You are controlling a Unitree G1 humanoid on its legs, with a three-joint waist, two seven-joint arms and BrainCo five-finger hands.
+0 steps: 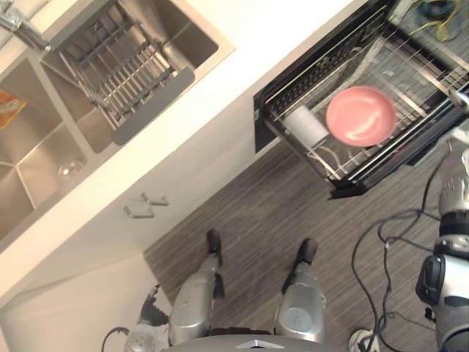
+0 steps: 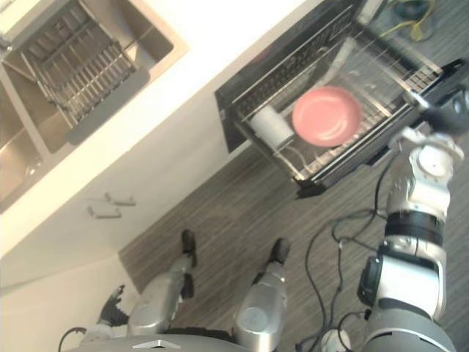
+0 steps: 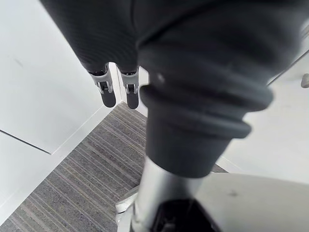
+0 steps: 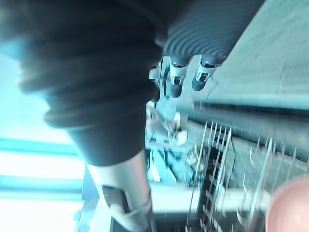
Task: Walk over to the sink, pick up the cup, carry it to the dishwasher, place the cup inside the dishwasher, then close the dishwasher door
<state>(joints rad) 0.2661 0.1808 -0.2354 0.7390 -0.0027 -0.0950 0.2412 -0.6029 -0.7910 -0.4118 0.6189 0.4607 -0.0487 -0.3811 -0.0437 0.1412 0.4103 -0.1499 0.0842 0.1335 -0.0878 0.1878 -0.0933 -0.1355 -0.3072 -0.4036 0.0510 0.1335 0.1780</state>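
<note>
Since the cup point(image 1: 306, 126) already sits in the open dishwasher point(image 1: 293, 82), upper right of the frame, right beside a pink plate point(image 1: 360, 115), neither hand holds anything. The right hand point(image 2: 442, 110) is at the dishwasher's edge with loose, empty fingers point(image 4: 175, 83), and the left hand point(image 2: 111, 306) is lower left with fingers point(image 3: 108, 94) straight. The cup looks light, stiff and smooth, probably slippery and chippable, so I'd wrap round its body. The sink point(image 1: 44, 165), upper left, holds a wire drainer point(image 1: 117, 70).
</note>
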